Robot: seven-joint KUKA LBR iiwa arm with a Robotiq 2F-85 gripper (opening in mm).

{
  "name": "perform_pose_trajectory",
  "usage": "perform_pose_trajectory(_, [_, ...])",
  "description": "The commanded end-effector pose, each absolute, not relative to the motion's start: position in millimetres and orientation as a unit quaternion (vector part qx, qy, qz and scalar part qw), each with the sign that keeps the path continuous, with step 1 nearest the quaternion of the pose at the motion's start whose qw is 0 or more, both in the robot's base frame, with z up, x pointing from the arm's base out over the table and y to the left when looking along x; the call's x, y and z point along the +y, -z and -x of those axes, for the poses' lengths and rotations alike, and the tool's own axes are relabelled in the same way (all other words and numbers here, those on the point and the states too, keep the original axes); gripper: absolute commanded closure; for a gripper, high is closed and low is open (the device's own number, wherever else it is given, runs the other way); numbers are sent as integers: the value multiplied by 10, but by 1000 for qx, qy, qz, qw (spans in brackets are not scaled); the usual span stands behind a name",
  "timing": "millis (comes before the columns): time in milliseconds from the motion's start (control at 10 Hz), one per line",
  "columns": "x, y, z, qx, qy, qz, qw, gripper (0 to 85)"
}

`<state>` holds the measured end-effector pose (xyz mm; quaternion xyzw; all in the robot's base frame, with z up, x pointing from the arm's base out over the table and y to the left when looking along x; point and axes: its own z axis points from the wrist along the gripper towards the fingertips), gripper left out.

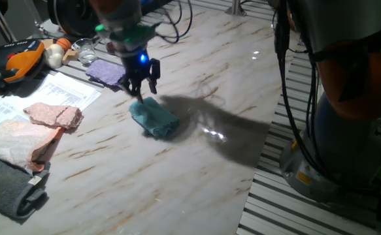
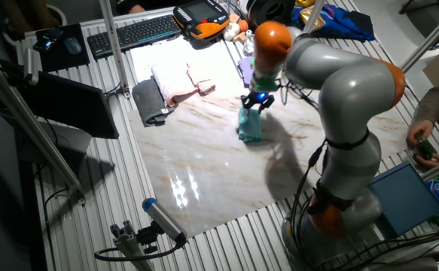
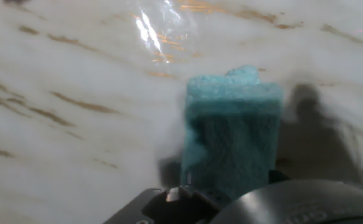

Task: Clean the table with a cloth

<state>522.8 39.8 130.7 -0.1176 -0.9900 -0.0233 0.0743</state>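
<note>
The teal cloth [image 1: 154,118] lies on the marble worktop [image 1: 197,163], its near end under the hand [image 1: 140,91]; the hand does not grasp it yet.

A folded teal microfibre cloth [image 1: 154,118] lies flat near the middle of the glossy white, brown-veined marble worktop [image 1: 197,163], fuzzy and slightly rumpled.

A ribbed metal bench [image 2: 91,188] surrounds the work area, with a keyboard [image 2: 132,31] and dark monitor [image 2: 50,105] under bright overhead light.
</note>
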Motion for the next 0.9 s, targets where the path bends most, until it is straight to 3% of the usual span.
perform_pose_trajectory(0, [321, -1357, -5241, -994, 29, 74, 80, 850])
perform_pose_trajectory(500, [28, -1526, -5176, -999, 4, 2, 46, 850])
perform_pose_trajectory(800, [25, -1494, -5181, -998, -9, -19, 54, 850])
